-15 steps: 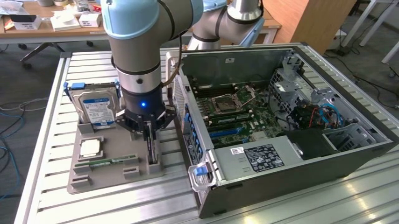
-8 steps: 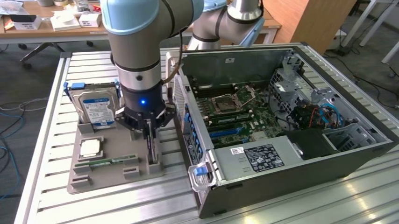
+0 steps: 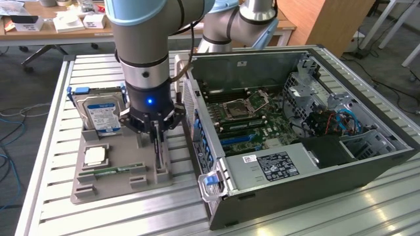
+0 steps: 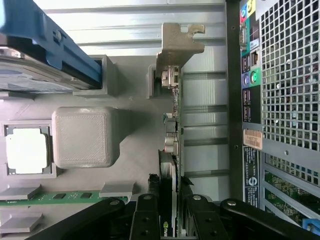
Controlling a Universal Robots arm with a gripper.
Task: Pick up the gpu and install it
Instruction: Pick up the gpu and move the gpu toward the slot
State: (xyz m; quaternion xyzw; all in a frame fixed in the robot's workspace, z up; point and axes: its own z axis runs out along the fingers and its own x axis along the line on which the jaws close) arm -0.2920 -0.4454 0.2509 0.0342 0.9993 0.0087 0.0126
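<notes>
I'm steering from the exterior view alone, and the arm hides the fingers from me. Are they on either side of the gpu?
Observer: Yes. In the wrist view the gripper straddles the gpu, with one finger against each face.
Operator: Where along the card?
Observer: At the end opposite the grey metal bracket.
Operator: Is anything close beside it?
Observer: The computer case's rear panel runs parallel to the card. It stands apart from it, with bare table slats between them.
</notes>
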